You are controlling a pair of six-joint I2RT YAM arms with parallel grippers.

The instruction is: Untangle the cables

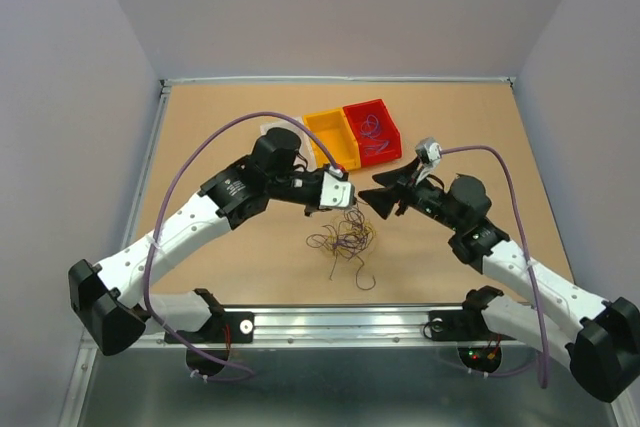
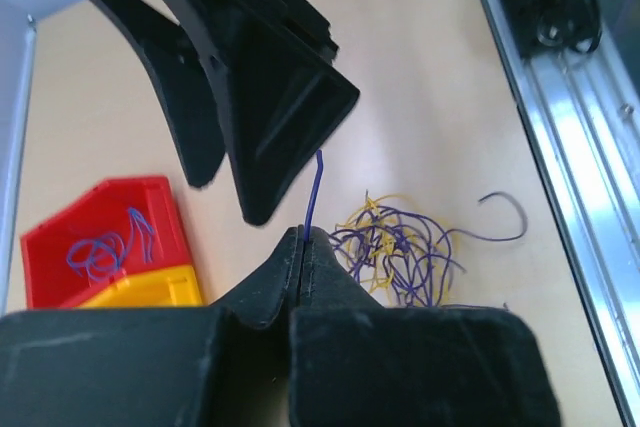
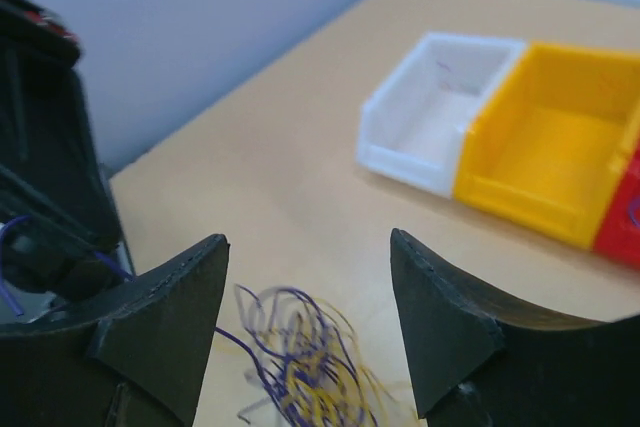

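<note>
The cables lie as a loose bunch of thin purple, yellow and dark wires on the tan table, in front of both arms. My left gripper hovers well above the bunch's far edge. In the left wrist view it is shut on one purple wire, which runs on past the tips behind the right gripper's finger, and the bunch lies to the right. My right gripper faces it, close by and open. In the right wrist view it holds nothing, and the cables lie below and between its fingers.
White, yellow and red bins stand in a row at the back; the red bin holds a few purple wires. A loose purple wire curls beside the bunch. A metal rail runs along the near table edge.
</note>
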